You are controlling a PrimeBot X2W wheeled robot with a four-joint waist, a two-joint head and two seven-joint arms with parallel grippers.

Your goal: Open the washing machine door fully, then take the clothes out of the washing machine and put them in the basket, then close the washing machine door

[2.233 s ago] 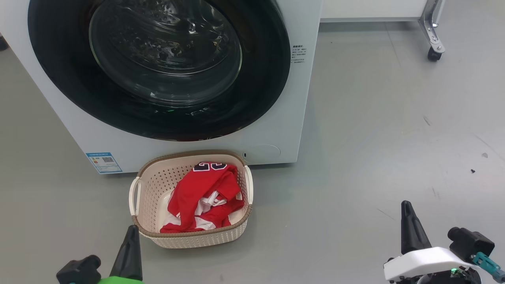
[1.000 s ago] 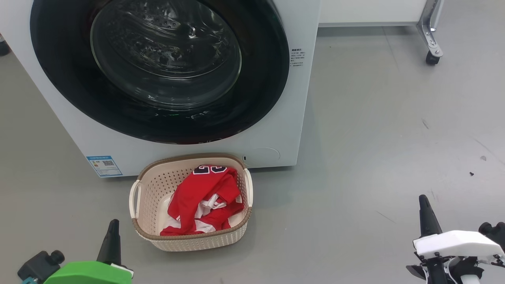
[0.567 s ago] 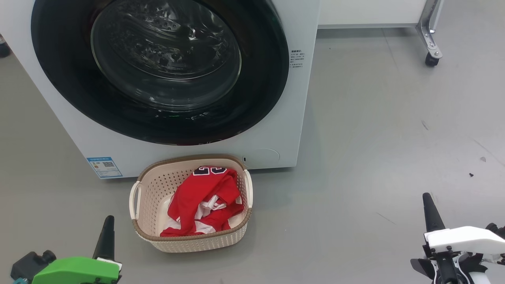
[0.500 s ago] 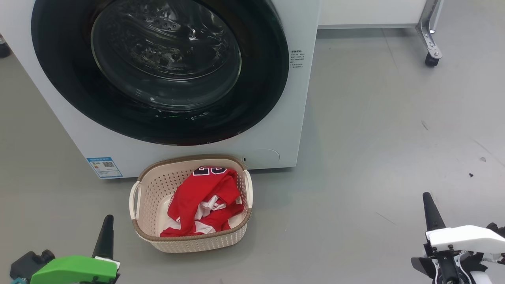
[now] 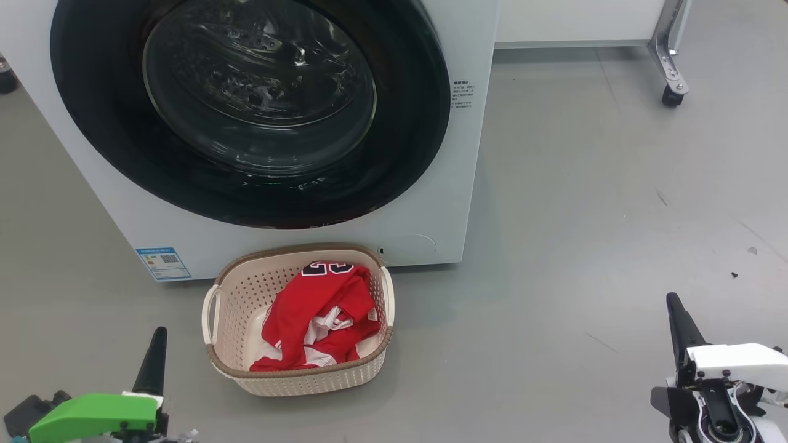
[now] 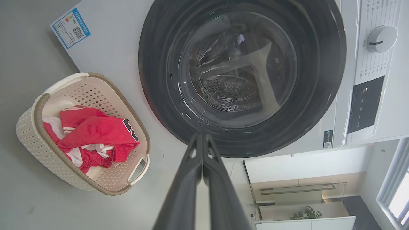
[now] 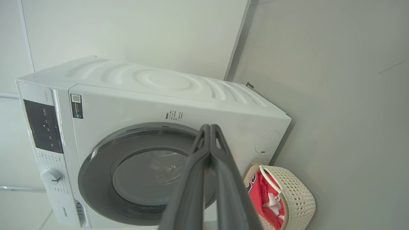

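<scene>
Clothes [image 5: 317,314] lie in the basket [image 5: 295,376] below the closed washing machine door [image 5: 98,123], and with left gripper [image 5: 158,337] and right gripper [image 5: 674,304] pressed together, empty, we could knock the basket by swinging an arm.

Grey floor [image 5: 585,215], castered metal leg [image 5: 668,55]

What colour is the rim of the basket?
Brown, with a woven look, on the cream basket; clearest in the head view.
</scene>
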